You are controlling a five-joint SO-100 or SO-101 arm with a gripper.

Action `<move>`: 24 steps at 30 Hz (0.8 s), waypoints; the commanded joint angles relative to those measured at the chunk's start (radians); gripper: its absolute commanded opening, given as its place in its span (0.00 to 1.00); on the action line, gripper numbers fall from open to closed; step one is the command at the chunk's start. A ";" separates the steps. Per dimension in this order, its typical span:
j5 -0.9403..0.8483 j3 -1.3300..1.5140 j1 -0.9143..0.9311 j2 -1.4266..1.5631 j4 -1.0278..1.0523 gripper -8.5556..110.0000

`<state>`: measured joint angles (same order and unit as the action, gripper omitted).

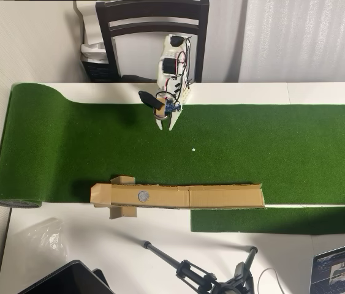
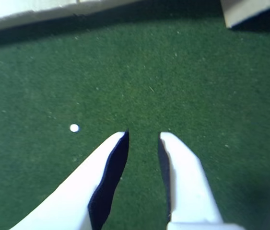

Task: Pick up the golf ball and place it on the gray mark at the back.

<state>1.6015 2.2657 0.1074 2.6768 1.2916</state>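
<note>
End effector (image 2: 143,136): mine, parted, empty, over turf.
Golf ball: none visible.
Risk: grabbing the tiny white dot (image 2: 74,128) instead.
Gray mark (image 1: 143,196): unoccupied.

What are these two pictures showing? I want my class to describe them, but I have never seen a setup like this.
A small white robot arm stands on a table covered with green turf. The overhead view looks down on everything; the wrist view comes from a camera riding on the arm, looking past its gripper. The gripper's two fingers are apart and hold nothing. On the turf lies a cardboard strip with a gray mark, plus a tiny white dot. No golf ball is visible in either picture.
</note>
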 commanded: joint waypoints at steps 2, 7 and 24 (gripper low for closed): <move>0.002 0.210 -0.003 0.193 -0.129 0.17; 0.002 0.376 -0.003 0.345 -0.169 0.17; 0.000 0.752 -0.003 0.769 -0.155 0.17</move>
<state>1.6015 3.0005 0.1074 3.3272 1.1536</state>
